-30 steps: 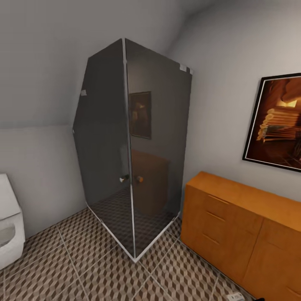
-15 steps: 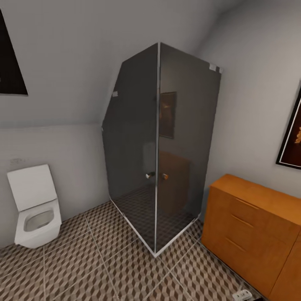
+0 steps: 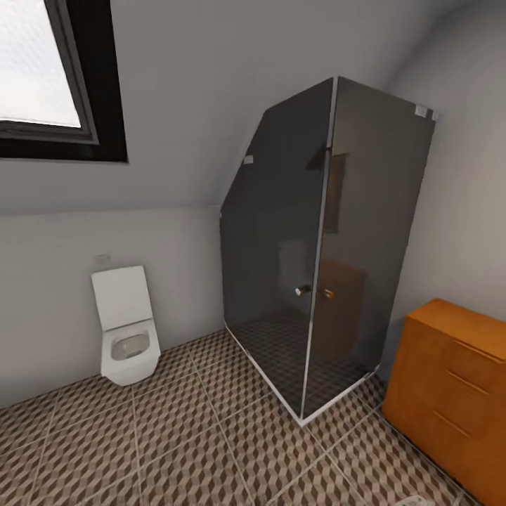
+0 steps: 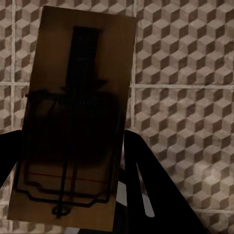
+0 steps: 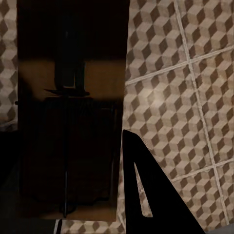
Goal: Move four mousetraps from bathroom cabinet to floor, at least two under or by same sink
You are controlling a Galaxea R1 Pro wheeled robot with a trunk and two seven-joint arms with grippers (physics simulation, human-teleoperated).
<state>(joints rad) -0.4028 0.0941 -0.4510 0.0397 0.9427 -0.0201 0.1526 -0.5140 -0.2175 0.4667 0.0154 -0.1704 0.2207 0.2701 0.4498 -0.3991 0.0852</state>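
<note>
Bathroom floor (image 3: 176, 436), cube-pattern tiles, spans the head view. Dark glass shower enclosure (image 3: 330, 246) stands in the corner; orange-brown cabinet (image 3: 450, 379) just beside it along the right wall. Window (image 3: 49, 77) set in the sloped wall above a white toilet (image 3: 126, 330). Left wrist view: left gripper (image 4: 68, 195) clamped on a mousetrap (image 4: 78, 112), dark fingers (image 4: 156, 195) either side, held above the tiles. Right wrist view: right gripper (image 5: 68, 195) likewise closed on a second mousetrap (image 5: 73, 122), mostly in shadow, over the floor.
</note>
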